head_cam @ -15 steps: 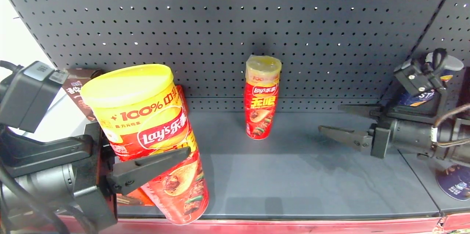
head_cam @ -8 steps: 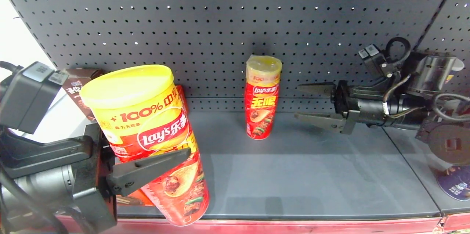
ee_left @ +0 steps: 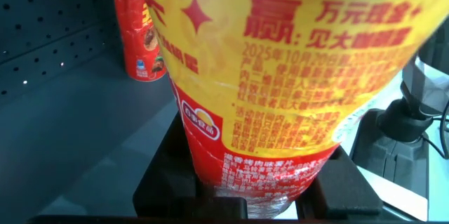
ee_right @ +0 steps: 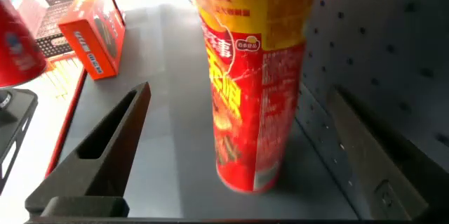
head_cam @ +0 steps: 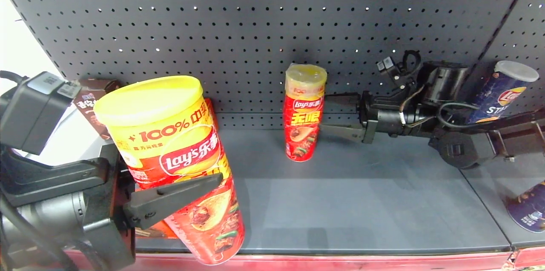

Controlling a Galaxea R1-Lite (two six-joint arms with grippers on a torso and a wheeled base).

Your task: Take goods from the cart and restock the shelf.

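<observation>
Okay, far left of the standing can (head_cam: pixel 303 113): my left gripper (head_cam: pixel 170 173) was pinching the big chip can (head_cam: pixel 170 135) around its lower half. That can leaned a little, yellow lid up, with its base out over the front lip of the shelf (head_cam: pixel 362 203). So it was well to the left of the standing can and nearer to me, not yet on the deck. From the left wrist, its label (ee_left: pixel 280 76) sat right in the clamp, with the standing can (ee_left: pixel 140 34) off beyond it.

Centre: the standing can was upright a little in front of the pegboard (head_cam: pixel 255 28), long axis vertical.

Just to its right, my right gripper (head_cam: pixel 325 111) lay level with its jaws spread, tips pointing at the can's side and just short of it. On the right wrist camera, the can (ee_right: pixel 252 90) stood in line with the gap, one finger (ee_right: pixel 105 147) to either side, neither touching.

Farther right again leaned a blue can (head_cam: pixel 502 92).

My read: the right arm was by far the nearer to the standing can, and a straight push leftward would bring it between the jaws.
</observation>
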